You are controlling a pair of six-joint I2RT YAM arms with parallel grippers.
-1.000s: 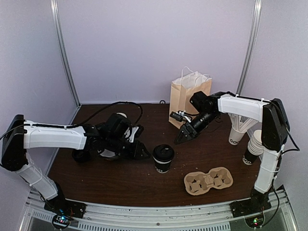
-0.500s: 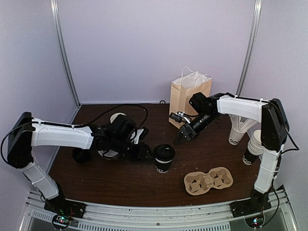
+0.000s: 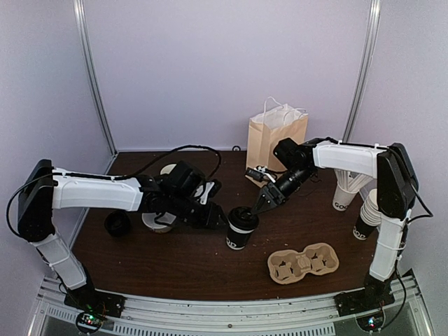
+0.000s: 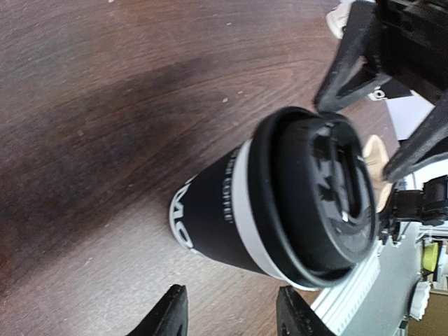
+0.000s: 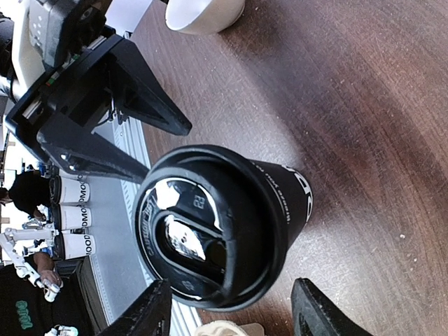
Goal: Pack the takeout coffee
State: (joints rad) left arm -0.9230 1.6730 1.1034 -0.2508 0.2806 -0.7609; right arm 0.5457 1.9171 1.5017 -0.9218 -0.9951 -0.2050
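Observation:
The takeout coffee [image 3: 240, 227], a black cup with a black dome lid, stands on the dark table between the two arms. My left gripper [image 3: 220, 218] is at its left side, open. In the left wrist view the coffee [image 4: 280, 203] lies just beyond the left gripper [image 4: 233, 316], not between the fingers. My right gripper [image 3: 262, 204] hangs open just above and to the right of the lid. The right wrist view shows the lid [image 5: 203, 231] ahead of the right gripper [image 5: 231, 315], which holds nothing.
A brown paper bag [image 3: 275, 140] stands at the back. A cardboard cup carrier [image 3: 303, 263] lies at the front right. Stacks of paper cups [image 3: 366, 213] stand by the right arm. A cream mug [image 3: 152, 221] and a black round thing [image 3: 117, 225] sit on the left.
My left gripper has travelled right until it is at the cup's side. My right gripper has barely moved.

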